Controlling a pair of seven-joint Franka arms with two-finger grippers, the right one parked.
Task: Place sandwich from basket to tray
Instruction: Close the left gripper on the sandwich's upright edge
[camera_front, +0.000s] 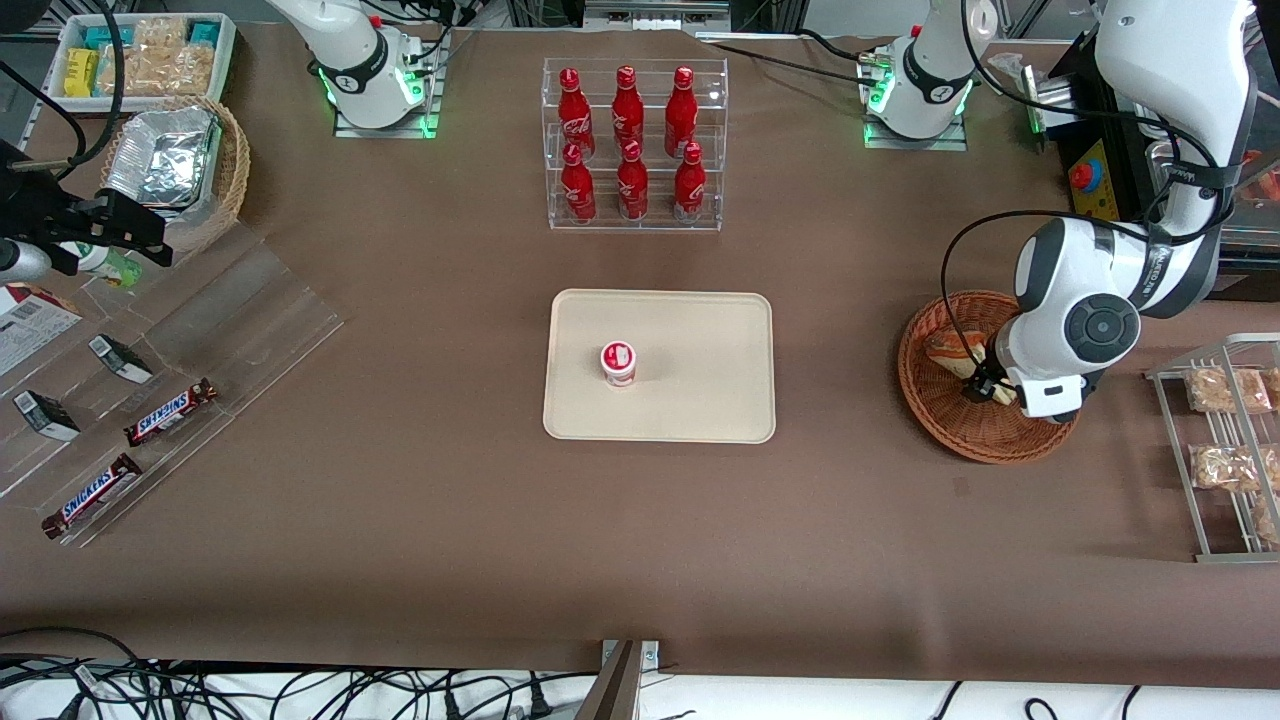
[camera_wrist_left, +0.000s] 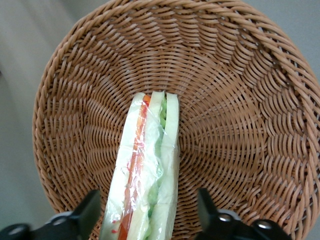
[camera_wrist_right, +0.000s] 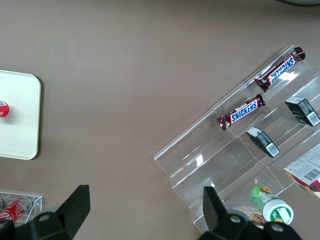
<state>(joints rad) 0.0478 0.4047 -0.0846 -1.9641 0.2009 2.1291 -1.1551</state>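
Hand (camera_wrist_left: 147, 212) low in basket (camera_wrist_left: 240, 125), fingers spread astride sandwich (camera_wrist_left: 147, 170)

reddish-brown woven basket (camera_wrist_left: 235, 125), cream tray (camera_front: 700, 400)

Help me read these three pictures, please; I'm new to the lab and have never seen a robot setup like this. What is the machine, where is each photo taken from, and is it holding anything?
These are two robot arms bolted to a brown table, each ending in a two-finger gripper. One picture looks down on the table from the front. The other two come from cameras on the arms' wrists, so you see dark fingertips at their edge.

The working arm's gripper is lowered into the round wicker basket. Its fingers are open, one on each side of the wrapped sandwich, which lies in the basket. Nothing is gripped yet.

In the middle of the table lies a cream tray with a small red-and-white cup on it. Farther from the front camera stands a clear rack of red bottles. Toward the parked arm's end are Snickers bars on a clear stand.
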